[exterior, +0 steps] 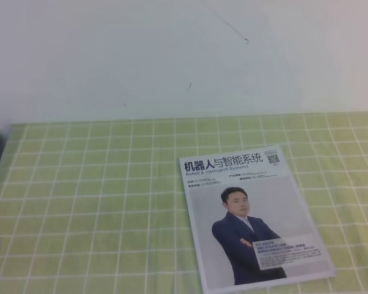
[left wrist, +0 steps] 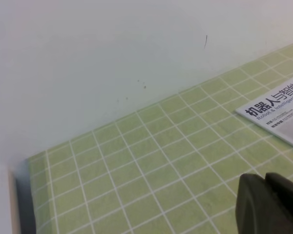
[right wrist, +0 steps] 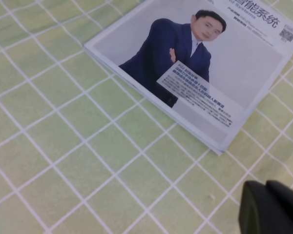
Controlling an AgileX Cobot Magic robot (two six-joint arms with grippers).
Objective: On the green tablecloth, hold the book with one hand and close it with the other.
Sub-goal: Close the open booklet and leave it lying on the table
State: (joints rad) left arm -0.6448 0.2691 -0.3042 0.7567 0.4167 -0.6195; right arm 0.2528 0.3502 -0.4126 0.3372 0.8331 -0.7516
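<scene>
The right gripper (right wrist: 273,207) hangs just short of the book's (right wrist: 195,63) near corner; the left gripper (left wrist: 271,202) is farther off. Neither opening can be judged. The book lies shut, cover up, on the green tablecloth (exterior: 98,196). Risk: a descending finger could reopen or skid the glossy cover. Legible: "Robot & Intelligent Systems", probably a magazine title.

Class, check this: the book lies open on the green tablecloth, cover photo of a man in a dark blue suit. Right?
Not quite: the book lies closed, front cover up, on the green tablecloth, as the exterior high view shows. The man in the dark blue suit is right.
</scene>
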